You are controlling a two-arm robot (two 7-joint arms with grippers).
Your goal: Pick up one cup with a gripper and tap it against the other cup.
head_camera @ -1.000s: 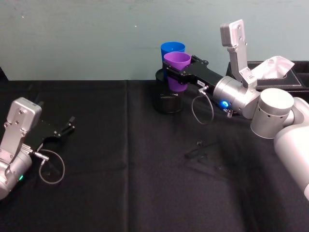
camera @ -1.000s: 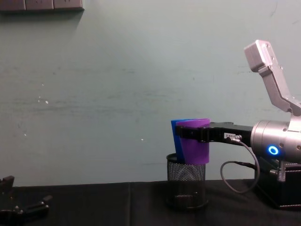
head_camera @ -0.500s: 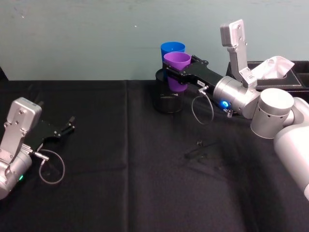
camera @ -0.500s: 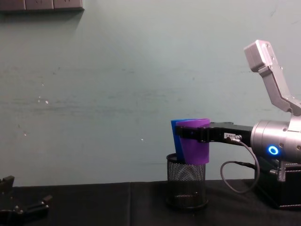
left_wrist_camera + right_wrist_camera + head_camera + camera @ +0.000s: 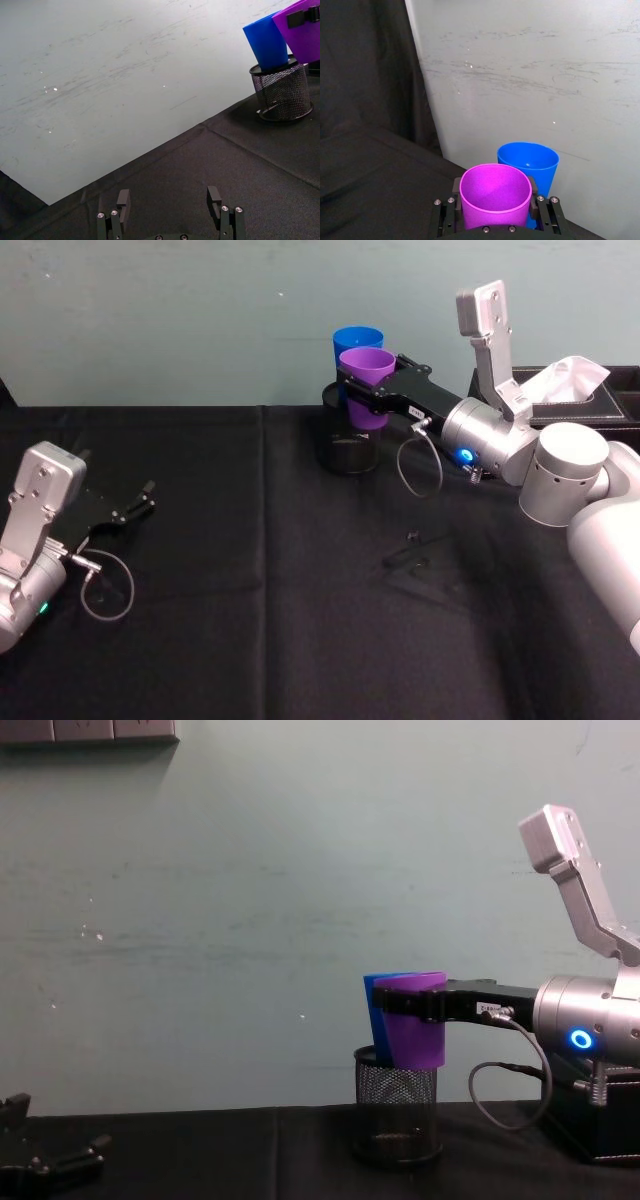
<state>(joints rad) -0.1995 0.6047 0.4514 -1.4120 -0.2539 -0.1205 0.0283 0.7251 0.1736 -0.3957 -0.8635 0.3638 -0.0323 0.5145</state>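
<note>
At 8 o'clock on the table (image 5: 250, 640) the left gripper (image 5: 135, 508) lies idle, jaws wide and empty. Near 12 o'clock the blue cup (image 5: 357, 340) stands in a mesh holder (image 5: 348, 452). At its 5 o'clock the purple cup (image 5: 368, 365) hangs aloft, rims close, clamped in the right gripper (image 5: 370, 390).

Purple cup (image 5: 368, 368): plain tapered tumbler, upright, mouth up, held clear of the table by the right gripper (image 5: 372, 390), clamped on both sides.
Blue cup (image 5: 357, 340): same shape, upright in a black mesh holder (image 5: 348, 455), just behind the purple one, sides touching or nearly so.
</note>
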